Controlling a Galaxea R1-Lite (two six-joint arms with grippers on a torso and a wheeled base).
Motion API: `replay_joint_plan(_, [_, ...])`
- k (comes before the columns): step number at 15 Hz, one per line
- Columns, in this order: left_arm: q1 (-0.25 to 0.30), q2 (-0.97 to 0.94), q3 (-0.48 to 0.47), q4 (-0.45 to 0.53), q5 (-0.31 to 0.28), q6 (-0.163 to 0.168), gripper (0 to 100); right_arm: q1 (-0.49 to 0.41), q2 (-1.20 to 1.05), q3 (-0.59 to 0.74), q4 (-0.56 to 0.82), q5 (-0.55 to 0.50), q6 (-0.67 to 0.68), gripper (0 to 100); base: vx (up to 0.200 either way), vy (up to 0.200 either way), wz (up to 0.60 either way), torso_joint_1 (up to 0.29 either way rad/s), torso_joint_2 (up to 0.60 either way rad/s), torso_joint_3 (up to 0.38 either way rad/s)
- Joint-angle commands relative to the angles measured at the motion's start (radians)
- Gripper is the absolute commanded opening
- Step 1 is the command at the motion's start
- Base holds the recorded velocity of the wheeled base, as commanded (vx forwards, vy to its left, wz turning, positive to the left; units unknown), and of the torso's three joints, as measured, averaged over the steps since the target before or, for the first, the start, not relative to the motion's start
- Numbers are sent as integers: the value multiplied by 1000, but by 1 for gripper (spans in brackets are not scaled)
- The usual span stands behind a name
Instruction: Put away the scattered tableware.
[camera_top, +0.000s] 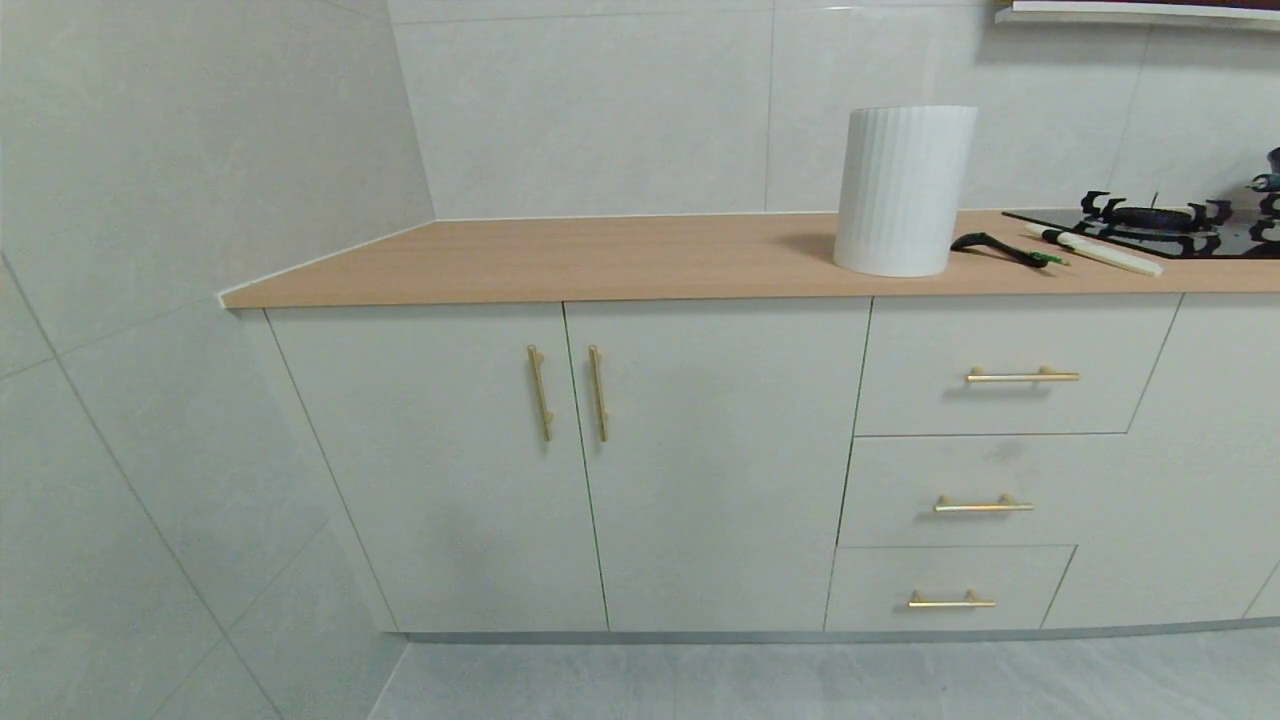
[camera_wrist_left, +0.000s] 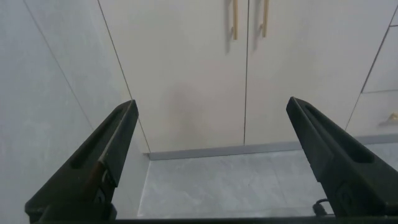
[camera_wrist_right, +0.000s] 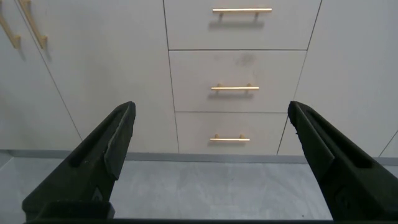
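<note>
Stove (camera_top: 1150, 222) cut off at upper-right edge, two utensils (camera_top: 1093, 250) beside white holder (camera_top: 905, 190) hard to identify; left gripper (camera_wrist_left: 211, 106), right gripper (camera_wrist_right: 211, 107) both spread, empty, facing cabinets (camera_wrist_left: 180, 68).

the head view looks forward and down from well back at the counter (camera_top: 600, 260) and the whole cabinet (camera_top: 720, 460) front, with the corner wall (camera_top: 150, 300) on its left. the left wrist view sits low and nearer, looking past the left gripper (camera_wrist_left: 211, 104) at the doors (camera_wrist_left: 186, 74) and the floor (camera_wrist_left: 249, 180). the right wrist view, low too, faces the drawers (camera_wrist_right: 239, 68) past the right gripper (camera_wrist_right: 210, 107). the door handles (camera_top: 540, 392) show in all three views, the drawers in the head and right wrist views.
</note>
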Motion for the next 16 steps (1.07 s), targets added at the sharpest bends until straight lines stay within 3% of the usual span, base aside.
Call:
replay_joint_plan(1, [0,0,0,1,1,-29,100,0,3,-1,4,0,0,100,0,0,0,0,0,0])
replay_joint_plan(2, [0,0,0,-1,1,-65,100,0,1,-1,4,2,0,100,0,0,0,0,0,0])
replay_joint_plan(9, [0,0,0,-1,1,-57,100,0,3,-1,4,11,0,100,0,0,0,0,0,0])
replay_joint_plan(16, [0,0,0,-1,1,-57,100,0,3,-1,4,11,2,100,0,-200,0,1,4,3])
